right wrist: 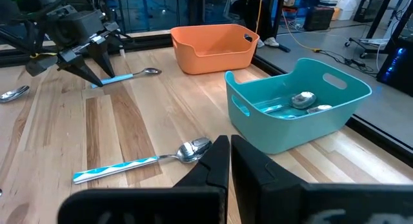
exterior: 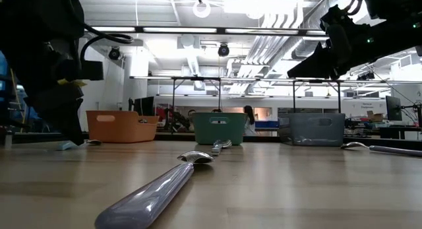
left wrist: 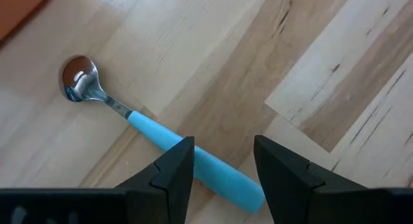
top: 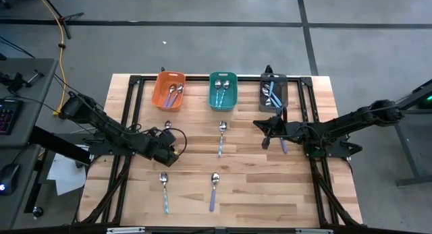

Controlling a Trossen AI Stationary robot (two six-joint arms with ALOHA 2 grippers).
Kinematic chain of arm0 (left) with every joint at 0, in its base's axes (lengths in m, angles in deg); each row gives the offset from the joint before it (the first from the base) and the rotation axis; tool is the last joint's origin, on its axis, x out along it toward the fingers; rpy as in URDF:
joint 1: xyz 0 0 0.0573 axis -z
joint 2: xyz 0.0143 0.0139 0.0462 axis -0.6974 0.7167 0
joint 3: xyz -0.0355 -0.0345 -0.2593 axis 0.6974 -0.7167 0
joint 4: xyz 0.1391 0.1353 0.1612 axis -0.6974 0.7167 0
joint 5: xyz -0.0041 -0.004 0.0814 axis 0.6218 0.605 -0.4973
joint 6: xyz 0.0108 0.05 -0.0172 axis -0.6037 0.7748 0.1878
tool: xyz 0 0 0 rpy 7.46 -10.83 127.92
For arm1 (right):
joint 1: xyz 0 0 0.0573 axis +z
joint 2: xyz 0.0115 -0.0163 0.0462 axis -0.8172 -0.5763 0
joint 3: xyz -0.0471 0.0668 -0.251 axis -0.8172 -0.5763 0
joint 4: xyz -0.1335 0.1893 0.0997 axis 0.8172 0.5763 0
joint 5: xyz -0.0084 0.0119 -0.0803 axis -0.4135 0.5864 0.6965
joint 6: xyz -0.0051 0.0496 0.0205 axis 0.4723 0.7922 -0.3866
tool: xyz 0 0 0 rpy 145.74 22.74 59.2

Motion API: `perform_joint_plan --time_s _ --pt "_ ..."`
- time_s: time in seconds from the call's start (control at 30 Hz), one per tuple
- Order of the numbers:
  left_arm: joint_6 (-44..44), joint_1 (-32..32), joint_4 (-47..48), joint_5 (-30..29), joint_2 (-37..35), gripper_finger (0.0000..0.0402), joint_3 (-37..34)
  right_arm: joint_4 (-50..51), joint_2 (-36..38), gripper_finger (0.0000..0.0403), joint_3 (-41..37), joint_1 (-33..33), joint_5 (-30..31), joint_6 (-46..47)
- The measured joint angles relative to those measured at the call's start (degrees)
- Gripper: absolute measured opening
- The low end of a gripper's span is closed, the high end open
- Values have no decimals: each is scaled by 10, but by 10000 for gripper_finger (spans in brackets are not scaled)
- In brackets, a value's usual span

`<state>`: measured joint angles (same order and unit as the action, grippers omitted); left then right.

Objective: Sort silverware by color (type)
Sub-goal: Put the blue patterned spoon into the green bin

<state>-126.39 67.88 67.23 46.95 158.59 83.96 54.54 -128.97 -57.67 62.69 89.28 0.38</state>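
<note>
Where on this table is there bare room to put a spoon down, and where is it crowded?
Free: the wood right of the purple-handled spoon, toward the table's near right corner, and the strip between the two near spoons. Crowded: the far edge with the orange bin, teal bin and grey bin, the middle under the right gripper, and around the left gripper.

Three bins stand in a row at the far edge of the table [top: 324,193]: orange bin [top: 169,90] on the left, teal bin [top: 223,90] in the middle, dark grey bin [top: 273,92] on the right, each containing spoons. Loose spoons lie at centre [top: 221,137], near-left [top: 164,191] and near-centre [top: 214,190]. The left gripper [top: 170,131] is positioned near the orange bin; the right gripper [top: 260,125] is positioned near the grey bin.
</note>
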Motion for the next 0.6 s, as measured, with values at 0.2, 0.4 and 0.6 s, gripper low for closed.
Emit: perform_joint_plan --time_s 0.2,0.4,0.6 --pt "15 -10 0 22 -1 154 1 0 0 0 0 0 0 0" --pt "40 -25 -6 28 -1 154 1 0 0 0 0 0 -1 0" --pt "81 -31 -58 50 0 154 -1 0 0 0 0 0 -2 -11"
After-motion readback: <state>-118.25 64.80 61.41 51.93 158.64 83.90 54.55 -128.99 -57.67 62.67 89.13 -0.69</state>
